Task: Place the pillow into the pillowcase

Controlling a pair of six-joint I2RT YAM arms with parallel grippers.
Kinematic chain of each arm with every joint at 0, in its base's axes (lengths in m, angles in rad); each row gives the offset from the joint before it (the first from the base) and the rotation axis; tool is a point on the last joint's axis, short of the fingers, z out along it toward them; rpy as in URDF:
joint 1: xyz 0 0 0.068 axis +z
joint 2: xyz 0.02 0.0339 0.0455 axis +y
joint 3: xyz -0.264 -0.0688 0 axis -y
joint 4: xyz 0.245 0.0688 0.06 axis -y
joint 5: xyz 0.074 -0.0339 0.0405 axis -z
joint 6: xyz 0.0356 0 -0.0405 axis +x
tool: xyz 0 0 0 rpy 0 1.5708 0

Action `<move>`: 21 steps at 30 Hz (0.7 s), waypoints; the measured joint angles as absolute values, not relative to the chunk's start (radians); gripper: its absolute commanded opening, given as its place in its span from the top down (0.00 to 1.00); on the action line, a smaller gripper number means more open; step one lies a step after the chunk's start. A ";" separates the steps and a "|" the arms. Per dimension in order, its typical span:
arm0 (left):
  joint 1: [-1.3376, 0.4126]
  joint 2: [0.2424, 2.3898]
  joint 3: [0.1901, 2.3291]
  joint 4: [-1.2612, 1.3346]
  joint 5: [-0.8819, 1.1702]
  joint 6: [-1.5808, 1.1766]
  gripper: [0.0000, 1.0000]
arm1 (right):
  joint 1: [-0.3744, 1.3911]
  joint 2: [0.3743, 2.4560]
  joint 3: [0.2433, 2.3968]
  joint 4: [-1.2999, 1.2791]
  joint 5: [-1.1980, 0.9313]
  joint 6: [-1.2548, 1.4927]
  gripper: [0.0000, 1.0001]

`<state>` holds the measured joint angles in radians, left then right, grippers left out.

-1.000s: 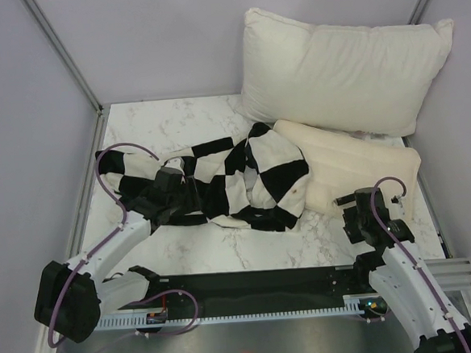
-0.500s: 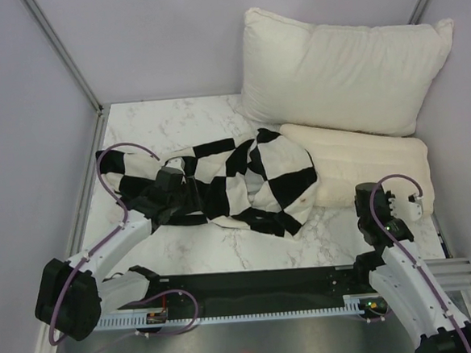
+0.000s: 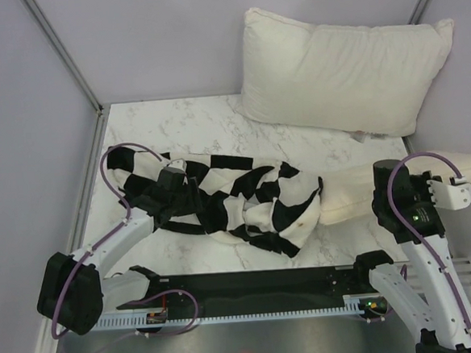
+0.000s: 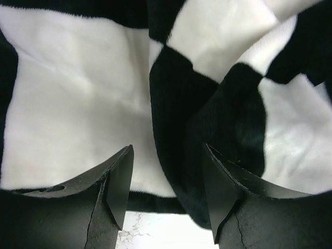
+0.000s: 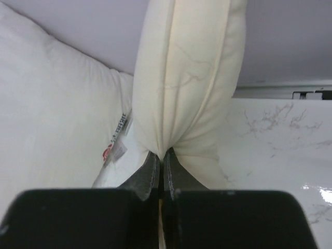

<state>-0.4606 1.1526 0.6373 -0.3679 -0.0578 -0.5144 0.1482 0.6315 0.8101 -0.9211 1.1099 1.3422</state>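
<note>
A pale marble desk (image 3: 207, 122) sits between plain lilac walls, with a big white pillow (image 3: 341, 68) propped in the back right corner. The pillow (image 3: 354, 199) lies with its long axis left to right. Its left end meets the right edge of the pillowcase (image 3: 245, 200), and how far in it reaches is hidden. Its middle is pinched in the right gripper (image 5: 163, 155), whose jaws are closed tight on the fabric near the right wall.

The pillowcase is spread toward the left gripper (image 4: 168, 150), whose jaws stand apart around a black fold; whether they clamp it I cannot tell. The way in probably runs leftward along that axis, and the right arm is nearer. The white pillow lies just behind, and the bunched pillowcase could block entry.
</note>
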 measured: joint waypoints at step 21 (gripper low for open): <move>-0.461 1.300 0.696 -0.389 -0.121 -0.500 0.16 | 0.146 0.620 1.064 -0.767 1.010 0.800 1.00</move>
<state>-0.4614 1.3003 0.6964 -0.3885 -0.1215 -0.4999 0.1455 0.6205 1.0641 -0.7673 1.0103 0.7998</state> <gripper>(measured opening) 0.903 0.020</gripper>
